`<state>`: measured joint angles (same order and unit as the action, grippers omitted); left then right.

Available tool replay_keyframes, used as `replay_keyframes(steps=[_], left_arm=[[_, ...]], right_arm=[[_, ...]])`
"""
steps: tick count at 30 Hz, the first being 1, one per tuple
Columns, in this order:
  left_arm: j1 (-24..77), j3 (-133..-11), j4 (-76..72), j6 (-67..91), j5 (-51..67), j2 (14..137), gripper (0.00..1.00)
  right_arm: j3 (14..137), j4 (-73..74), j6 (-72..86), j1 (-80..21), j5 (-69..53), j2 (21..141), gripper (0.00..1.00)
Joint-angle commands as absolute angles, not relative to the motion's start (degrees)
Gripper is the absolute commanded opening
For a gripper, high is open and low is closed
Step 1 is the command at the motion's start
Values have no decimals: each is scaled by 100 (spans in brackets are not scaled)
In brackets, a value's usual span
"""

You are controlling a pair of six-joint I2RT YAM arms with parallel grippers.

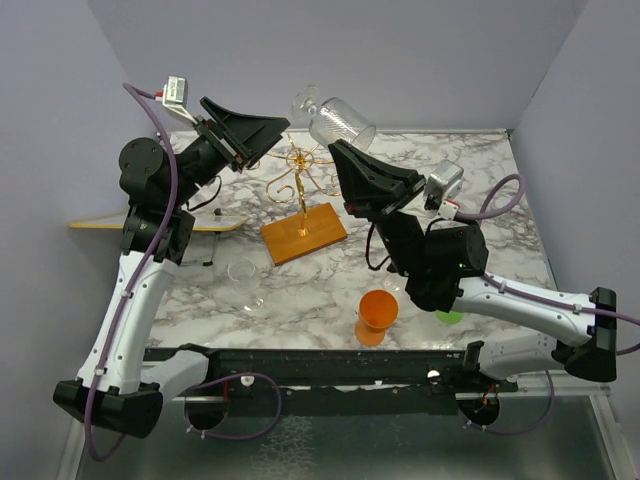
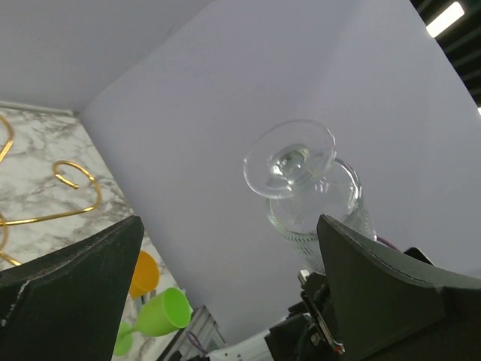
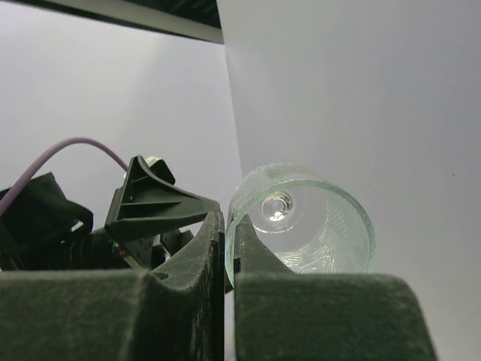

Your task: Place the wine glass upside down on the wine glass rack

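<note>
The left jaws are standing wide open, holding nothing. The right jaws are pinching the wine glass [image 1: 342,122] by its rim, at one o'clock above the wine glass rack [image 1: 304,228]. Probably best: tipping its foot up slowly.

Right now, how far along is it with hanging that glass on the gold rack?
Done: the right hand has the wine glass lifted, gripped by its rim. In hand: holding it near the open left hand. Left: inverting it onto the wine glass rack.
</note>
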<state>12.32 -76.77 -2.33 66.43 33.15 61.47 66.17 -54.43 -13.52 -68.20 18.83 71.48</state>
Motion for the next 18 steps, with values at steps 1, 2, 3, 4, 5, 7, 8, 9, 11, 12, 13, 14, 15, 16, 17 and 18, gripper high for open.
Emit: replay_keyframes(steps=[1, 2, 3, 4, 5, 7, 8, 9, 11, 12, 13, 14, 15, 16, 17, 18], left_arm=[[1681, -7885, -1206, 7076, 3272, 6185, 99], [1766, -7898, -1324, 7149, 3259, 6255, 99], [1861, -7941, -1373, 7200, 3242, 6332, 99], [2009, -8005, -1383, 7226, 3212, 6415, 99], [2118, -8069, -1388, 7228, 3176, 6485, 99], [2342, -8124, -1428, 7225, 3067, 6564, 99], [2425, -8125, -1466, 7225, 3015, 6594, 99], [2493, -8125, -1498, 7254, 2974, 6624, 99], [2553, -8138, -1633, 7399, 2977, 6724, 99], [2571, -8132, -1726, 7530, 3012, 6793, 99], [2587, -8121, -1845, 7664, 3063, 6865, 99], [2617, -8115, -1937, 7805, 3092, 6919, 99], [2650, -8100, -2014, 7920, 3075, 6966, 99], [2676, -8083, -2081, 8020, 3034, 6993, 99], [2692, -8059, -2128, 8128, 2972, 6998, 99], [2704, -8003, -2211, 8283, 2874, 6984, 99]], right_arm=[[6837, -6726, -1635, -6846, 2083, 7313, 1], [6845, -6784, -1638, -6847, 2091, 7350, 1], [6853, -6838, -1630, -6842, 2116, 7382, 1], [6851, -6895, -1608, -6845, 2144, 7406, 1], [6847, -6957, -1593, -6846, 2164, 7433, 1], [6848, -7070, -1584, -6846, 2203, 7476, 1], [6853, -7109, -1578, -6846, 2212, 7500, 1], [6863, -7137, -1566, -6847, 2222, 7530, 1], [6873, -7224, -1484, -6847, 2212, 7585, 1], [6884, -7266, -1426, -6844, 2174, 7611, 1], [6901, -7284, -1372, -6839, 2101, 7659, 1], [6926, -7281, -1326, -6845, 2031, 7682, 1], [6952, -7278, -1289, -6841, 1981, 7730, 1], [6981, -7289, -1258, -6846, 1941, 7757, 1], [6999, -7305, -1242, -6844, 1927, 7798, 1], [7000, -7330, -1228, -6846, 1917, 7815, 1]])
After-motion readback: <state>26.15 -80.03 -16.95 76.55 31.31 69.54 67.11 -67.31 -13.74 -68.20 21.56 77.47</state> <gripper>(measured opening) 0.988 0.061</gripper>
